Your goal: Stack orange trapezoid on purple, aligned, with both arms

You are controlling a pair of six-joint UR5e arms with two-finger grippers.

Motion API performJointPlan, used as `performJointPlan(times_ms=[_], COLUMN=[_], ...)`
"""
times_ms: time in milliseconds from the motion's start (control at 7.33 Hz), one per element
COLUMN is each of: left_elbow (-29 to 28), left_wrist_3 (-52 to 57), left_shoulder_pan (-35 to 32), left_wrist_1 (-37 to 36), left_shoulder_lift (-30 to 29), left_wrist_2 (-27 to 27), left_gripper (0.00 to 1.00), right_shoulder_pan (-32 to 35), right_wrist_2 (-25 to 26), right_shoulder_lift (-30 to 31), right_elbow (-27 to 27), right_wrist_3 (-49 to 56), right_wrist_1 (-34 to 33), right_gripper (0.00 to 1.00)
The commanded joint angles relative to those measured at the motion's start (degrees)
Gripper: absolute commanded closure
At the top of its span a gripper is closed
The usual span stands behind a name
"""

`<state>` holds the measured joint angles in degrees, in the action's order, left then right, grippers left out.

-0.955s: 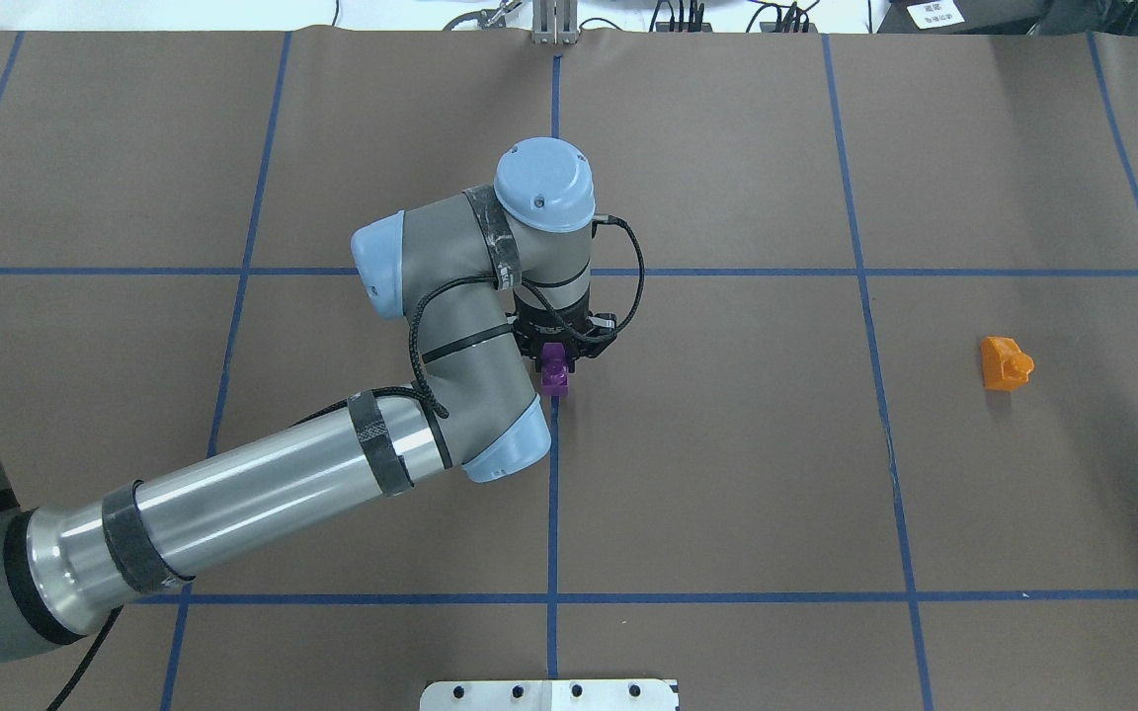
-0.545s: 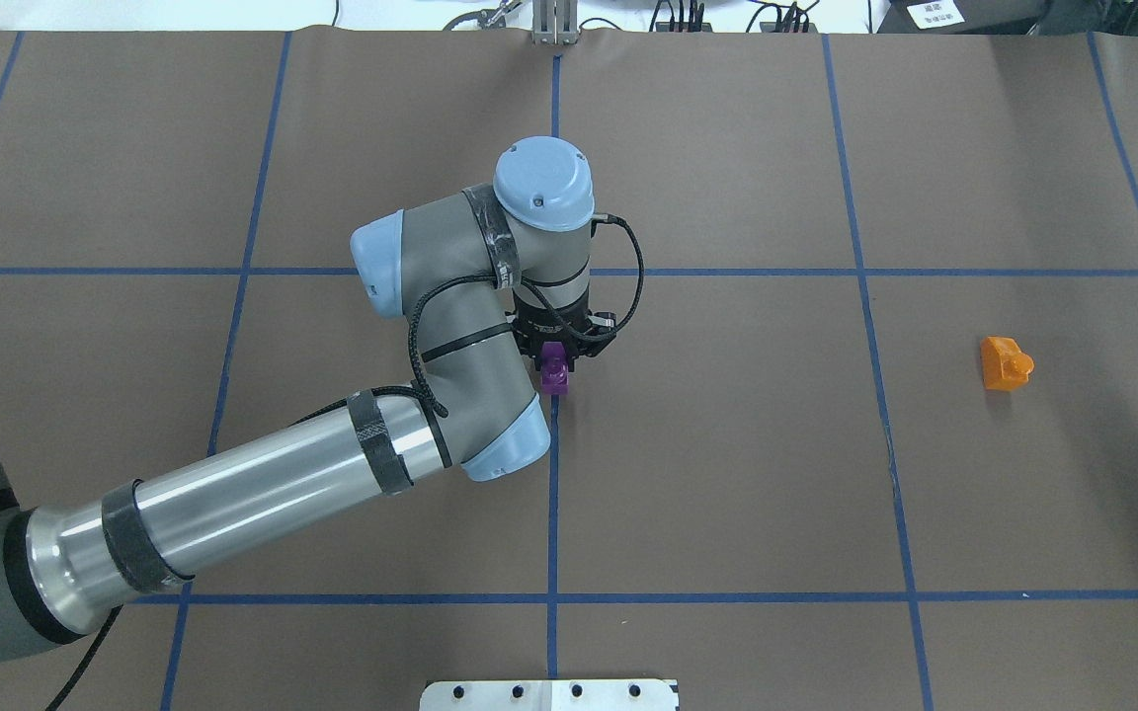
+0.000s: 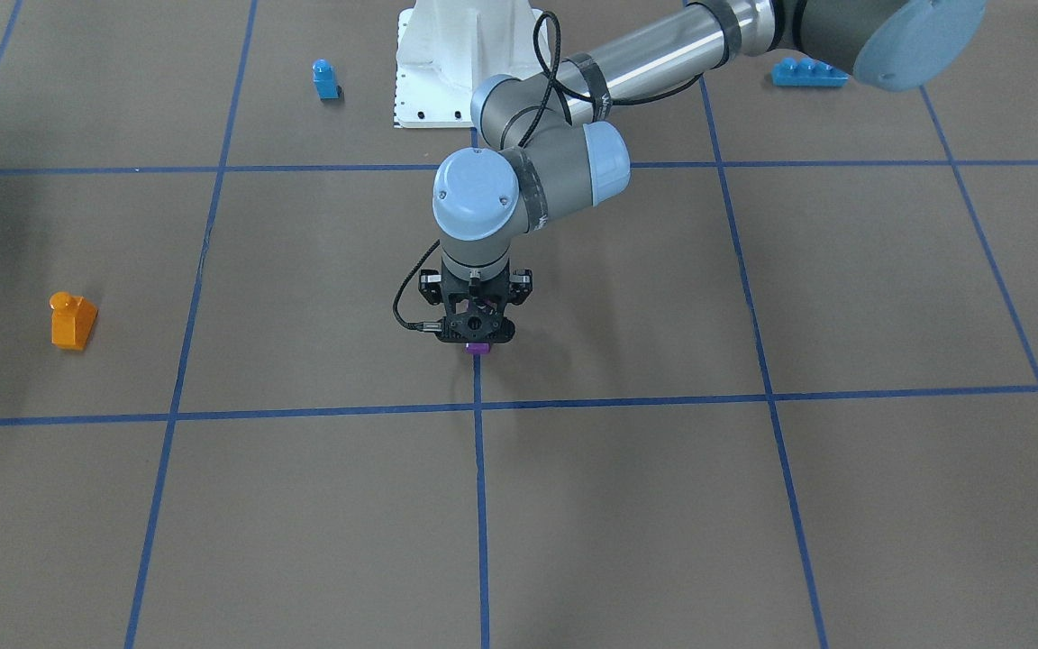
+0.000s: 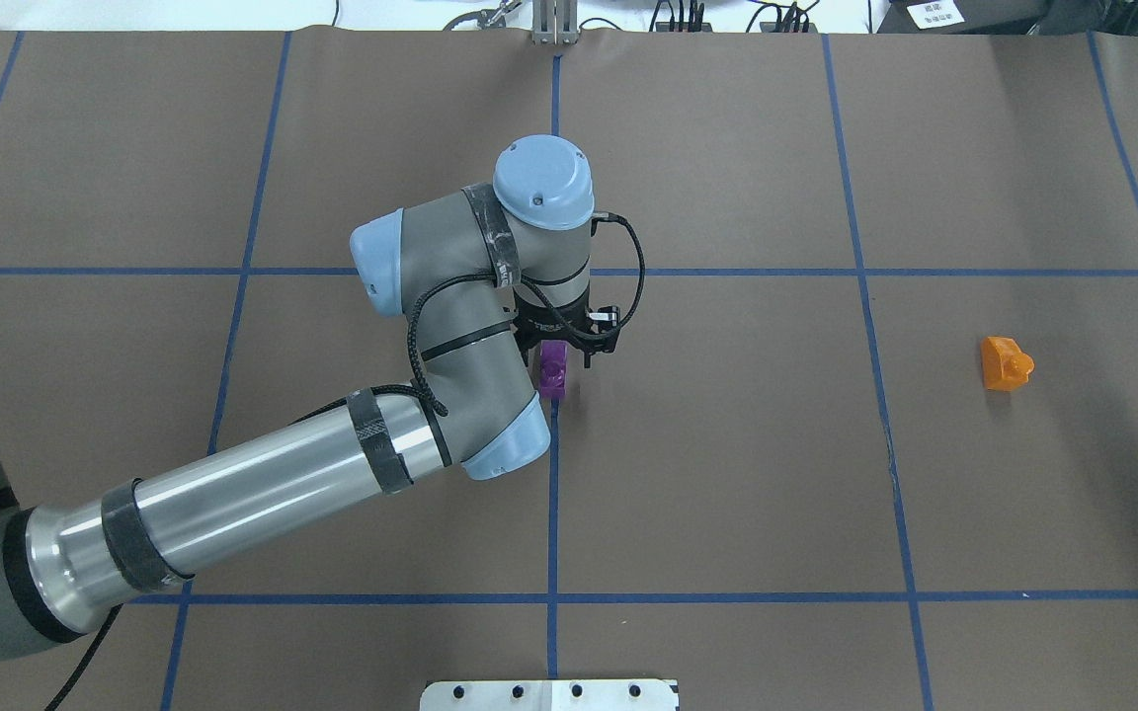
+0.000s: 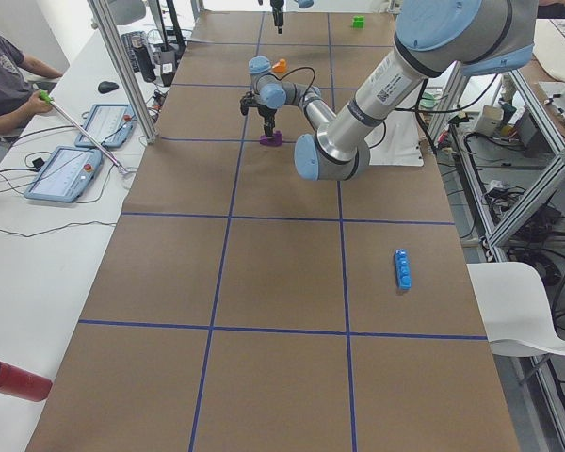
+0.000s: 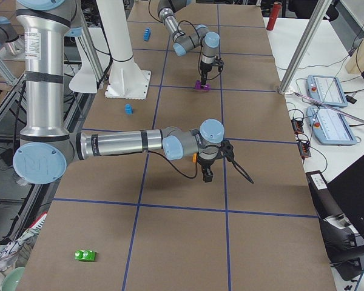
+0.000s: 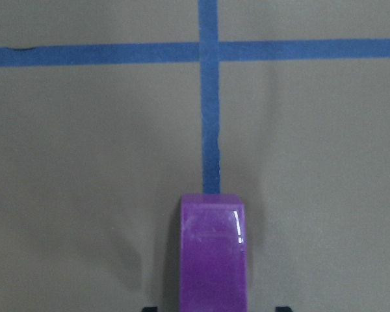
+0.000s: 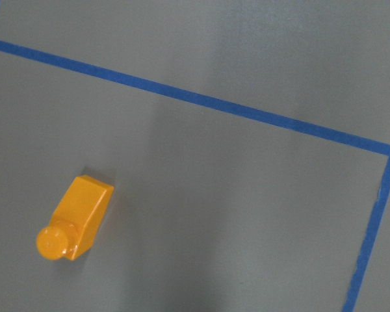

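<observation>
Purple (image 4: pixel 553 371) is sitting on the table (image 4: pixel 727 474), right on the middle blue tape line (image 4: pixel 552 513). Your left gripper (image 3: pixel 477 339) is hanging just over it with the jaws spread, and the fingertips (image 7: pixel 151 309) are leaving a gap on either side. Orange trapezoid (image 4: pixel 1006 363) is lying well apart, over on your right side. Right gripper (image 6: pixel 206 176) is hovering near it, but you can't tell if it's spread or closed.

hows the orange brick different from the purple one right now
The orange trapezoid sits alone on the robot's right side; the purple brick sits mid-table on a blue tape line. The open left tool brackets the purple brick without gripping; nothing surrounds the orange trapezoid. Both are small sloped single-stud bricks, studs up.
</observation>
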<state>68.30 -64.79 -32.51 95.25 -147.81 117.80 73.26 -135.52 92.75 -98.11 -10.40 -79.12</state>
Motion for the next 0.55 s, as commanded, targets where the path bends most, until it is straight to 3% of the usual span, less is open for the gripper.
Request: performJointPlan(times_ms=[0, 136, 409], left_elbow=[1.5, 1.6, 1.5], left_wrist_3=[-0.3, -0.3, -0.3], left_shoulder_pan=[-1.7, -1.9, -2.3], left_wrist_1=[-0.1, -0.1, -0.1], left_shoulder_lift=[0.0, 0.0, 0.1], left_wrist_2=[-0.3, -0.3, -0.4], left_gripper=[0.01, 0.01, 0.01], right_shoulder_pan=[-5.0, -9.0, -13.7], right_wrist_2=[3.0, 5.7, 9.6], right_shoulder_lift=[-2.0, -3.2, -4.1], right_elbow=[0.1, 0.2, 1.4], right_wrist_3=[-18.8, -30.2, -36.0], right_wrist_1=[3.1, 5.9, 8.9], right_gripper=[0.00, 0.00, 0.00])
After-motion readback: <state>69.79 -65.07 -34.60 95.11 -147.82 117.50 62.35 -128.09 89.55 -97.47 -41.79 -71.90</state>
